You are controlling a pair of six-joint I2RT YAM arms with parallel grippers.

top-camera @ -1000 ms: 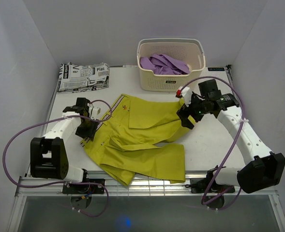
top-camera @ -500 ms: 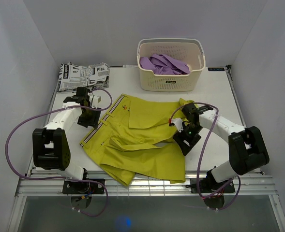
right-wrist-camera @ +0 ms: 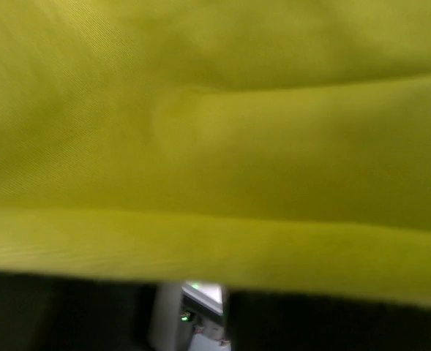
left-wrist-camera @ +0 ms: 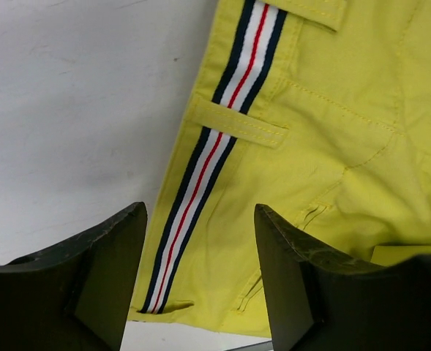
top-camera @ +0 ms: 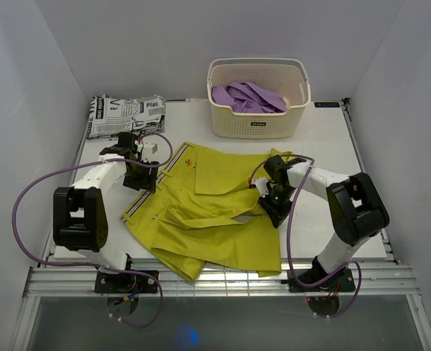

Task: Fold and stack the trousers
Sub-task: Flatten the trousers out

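Note:
The mustard-yellow trousers point(top-camera: 215, 212) lie crumpled and partly folded across the middle of the white table. A dark, white and red stripe point(left-wrist-camera: 200, 183) runs down their left edge. My left gripper point(top-camera: 140, 178) hovers over that striped edge. In the left wrist view the left gripper point(left-wrist-camera: 200, 219) is open, with cloth below it and nothing pinched. My right gripper point(top-camera: 271, 207) is down at the trousers' right edge. Blurred yellow cloth point(right-wrist-camera: 215, 131) fills the right wrist view and lies across the tips of the right gripper point(right-wrist-camera: 192, 285), whose jaws are drawn close on it.
A white basket point(top-camera: 255, 126) holding a purple garment point(top-camera: 248, 96) stands at the back centre. A folded newspaper-print garment point(top-camera: 125, 115) lies at the back left. White walls close in both sides of the table point(top-camera: 332, 146).
The right arm swung down from near the basket to the trousers' right edge and its jaws closed in. The left gripper moved back along the striped edge and opened wider.

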